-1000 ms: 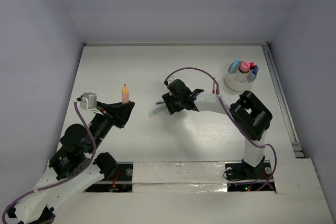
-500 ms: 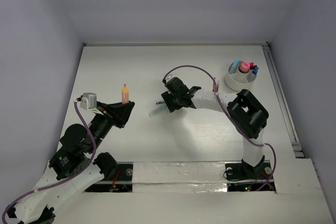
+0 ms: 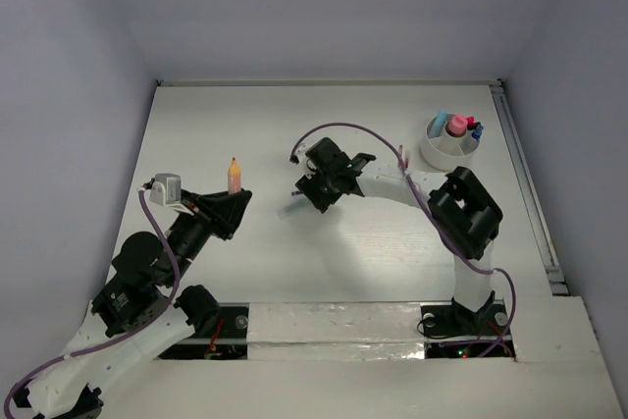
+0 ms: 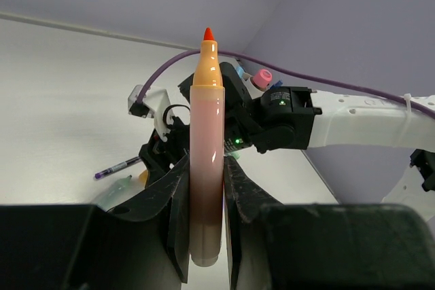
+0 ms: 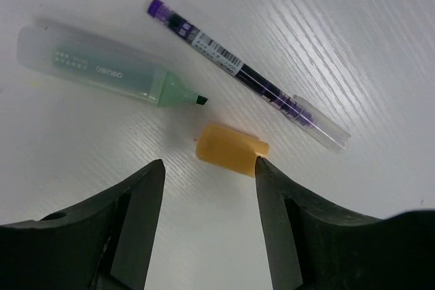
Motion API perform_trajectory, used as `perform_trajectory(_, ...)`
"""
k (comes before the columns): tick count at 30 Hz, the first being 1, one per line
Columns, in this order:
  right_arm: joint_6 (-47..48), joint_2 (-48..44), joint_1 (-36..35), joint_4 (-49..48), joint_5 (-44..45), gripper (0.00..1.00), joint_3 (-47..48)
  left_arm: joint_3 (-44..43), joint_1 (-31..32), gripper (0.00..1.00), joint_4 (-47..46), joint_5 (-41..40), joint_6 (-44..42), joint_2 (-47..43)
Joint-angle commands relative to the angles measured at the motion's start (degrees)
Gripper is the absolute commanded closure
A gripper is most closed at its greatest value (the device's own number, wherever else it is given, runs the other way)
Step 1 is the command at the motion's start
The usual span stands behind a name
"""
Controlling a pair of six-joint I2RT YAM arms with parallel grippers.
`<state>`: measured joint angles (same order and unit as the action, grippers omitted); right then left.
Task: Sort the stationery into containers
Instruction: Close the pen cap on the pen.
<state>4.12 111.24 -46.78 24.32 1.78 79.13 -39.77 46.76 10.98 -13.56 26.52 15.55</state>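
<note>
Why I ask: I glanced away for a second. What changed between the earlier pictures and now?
The right gripper moved a little farther out from the robot and slightly to its left. Its fingers are open, with nothing taken or released, and it now hangs over the orange cap. Unchanged: the left gripper shut on the upright orange marker, the pale-green highlighter and purple pen on the table, the white cup.

My left arm (image 3: pixel 147 272) sits folded at the lower left of the frame. Its end effector (image 4: pixel 206 198) points up-frame, with both fingers clamped on an orange marker (image 4: pixel 206 140) that stands upright. My right arm (image 3: pixel 469 208) reaches from the lower right toward centre, its end effector (image 5: pixel 207 174) tipped downward, fingers spread apart.
</note>
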Motion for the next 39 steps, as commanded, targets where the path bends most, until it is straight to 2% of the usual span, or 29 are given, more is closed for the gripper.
perform_trajectory(1, 9.7, -1.3, 0.1, 2.8, -4.6, 0.39, 3.8, -0.3, -0.4, 1.00, -2.7, 0.4, -0.8, 0.4)
perform_trajectory(7, 14.3, 3.5, 0.1, 9.2, -4.2, 0.40, 10.3, -0.2, -0.4, 1.00, -2.5, 0.2, -0.9, 0.1)
perform_trajectory(15, 15.7, 8.0, 0.1, 13.7, -5.8, 0.41, 15.3, -0.5, -0.4, 1.00, -2.1, -0.1, -1.0, 0.0)
perform_trajectory(31, 13.0, 8.1, 0.1, 12.2, -4.9, 0.44, 11.3, -0.6, -0.4, 1.00, -2.4, 0.0, -1.2, 0.3)
perform_trajectory(34, 12.3, 8.0, 0.1, 10.5, -4.6, 0.48, 10.5, -0.5, -0.4, 1.00, -2.5, 0.2, -1.3, 0.5)
perform_trajectory(39, 10.8, 8.1, 0.1, 10.2, -3.5, 0.64, 10.2, -0.4, -0.4, 1.00, -2.5, 0.2, -1.0, 0.4)
